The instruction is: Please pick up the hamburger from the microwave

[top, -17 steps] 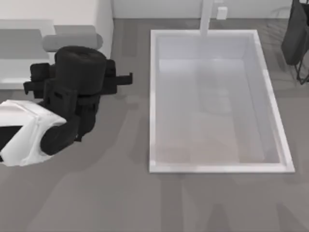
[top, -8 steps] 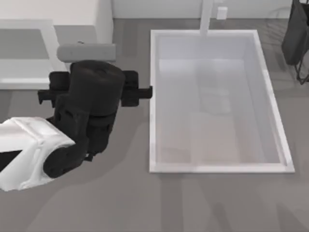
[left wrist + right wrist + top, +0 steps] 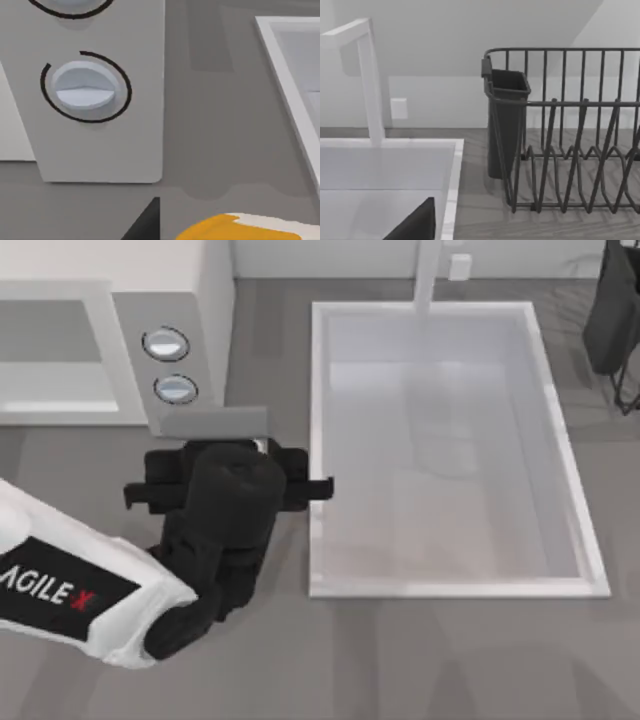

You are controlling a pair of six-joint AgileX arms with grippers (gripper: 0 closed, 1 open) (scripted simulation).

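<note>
My left gripper point(image 3: 215, 455) has backed out toward 5 o'clock since a second ago, baring the microwave point(image 3: 185, 335) panel's two round silver-blue knobs point(image 3: 166, 344). Grey counter lies open between microwave and the white sink point(image 3: 318, 440) rim. The orange-yellow, white-patched hamburger point(image 3: 250, 229) sits just under the wrist; whether the fingers pinch it, I cannot tell.

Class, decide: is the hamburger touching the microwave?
Apart. In the left wrist view, grey counter separates the hamburger from the microwave panel's lower edge.
</note>
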